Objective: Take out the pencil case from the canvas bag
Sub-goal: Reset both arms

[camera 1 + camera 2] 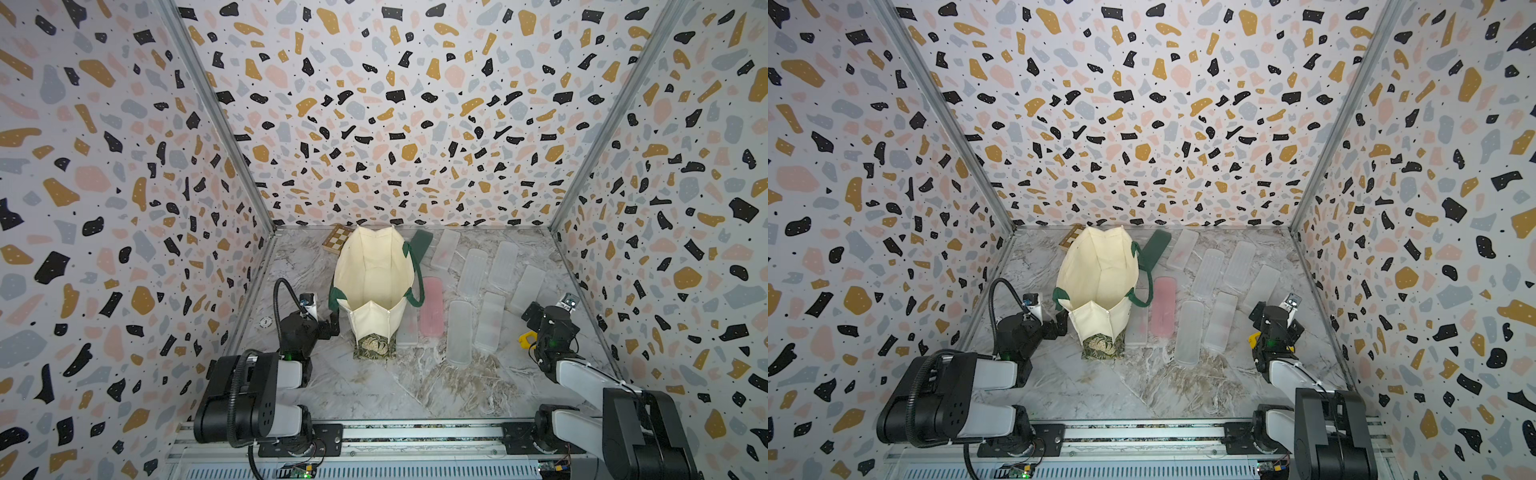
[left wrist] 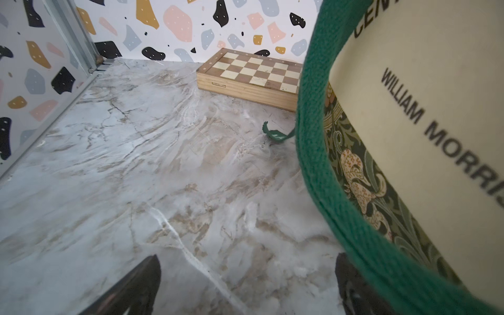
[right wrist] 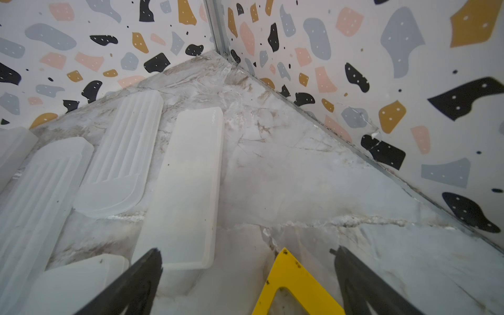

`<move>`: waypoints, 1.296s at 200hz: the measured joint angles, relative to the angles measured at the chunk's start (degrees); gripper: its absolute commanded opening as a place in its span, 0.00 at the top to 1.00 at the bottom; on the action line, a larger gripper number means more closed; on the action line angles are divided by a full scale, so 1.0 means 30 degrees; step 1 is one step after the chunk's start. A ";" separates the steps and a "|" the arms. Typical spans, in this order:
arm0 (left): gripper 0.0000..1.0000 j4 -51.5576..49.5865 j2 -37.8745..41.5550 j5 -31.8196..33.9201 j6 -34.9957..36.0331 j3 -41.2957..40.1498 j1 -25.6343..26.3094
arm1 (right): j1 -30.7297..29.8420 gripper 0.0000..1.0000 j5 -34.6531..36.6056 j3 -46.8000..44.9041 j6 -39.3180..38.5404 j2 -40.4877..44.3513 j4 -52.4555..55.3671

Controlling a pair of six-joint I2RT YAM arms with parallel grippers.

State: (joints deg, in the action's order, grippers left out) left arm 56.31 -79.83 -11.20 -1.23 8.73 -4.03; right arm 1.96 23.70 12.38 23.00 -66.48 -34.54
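Marble tabletop: open cream canvas bag, green strap handles; left gripper, right gripper wide apart, holding nothing.

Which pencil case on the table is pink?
The pink pencil case, second along from the canvas bag; the others are frosted clear, except one dark green case.

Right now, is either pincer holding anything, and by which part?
Nothing is held. The left pincer stands open beside the green handle of the canvas bag, not closed on it; the right pincer stands open over the table.
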 measured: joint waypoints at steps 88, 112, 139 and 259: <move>0.01 -0.0882 0.0015 0.0860 -0.0029 0.0947 0.0015 | -0.1909 0.01 0.1268 -0.0852 -0.2390 -0.3038 -0.7111; 0.01 -0.1880 -0.0044 0.0984 -0.0044 0.1763 0.0015 | -0.3111 0.01 0.1246 -0.0576 -0.4109 -0.4167 -0.8378; 0.01 -0.2135 -0.0073 0.1282 -0.0175 0.2186 0.0015 | -0.5253 0.01 0.0918 -0.0525 -0.6637 -0.5224 -1.0098; 0.01 -0.3796 -0.0182 0.1486 -0.0313 0.2739 0.0117 | -0.2863 0.01 -0.3220 -0.0656 -0.7264 -0.6280 -1.2029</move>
State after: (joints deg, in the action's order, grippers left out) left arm 44.93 -80.38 -6.74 -2.17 16.95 -3.68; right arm -6.63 14.04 10.41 1.21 -85.32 -70.63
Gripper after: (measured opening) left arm 0.991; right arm 0.993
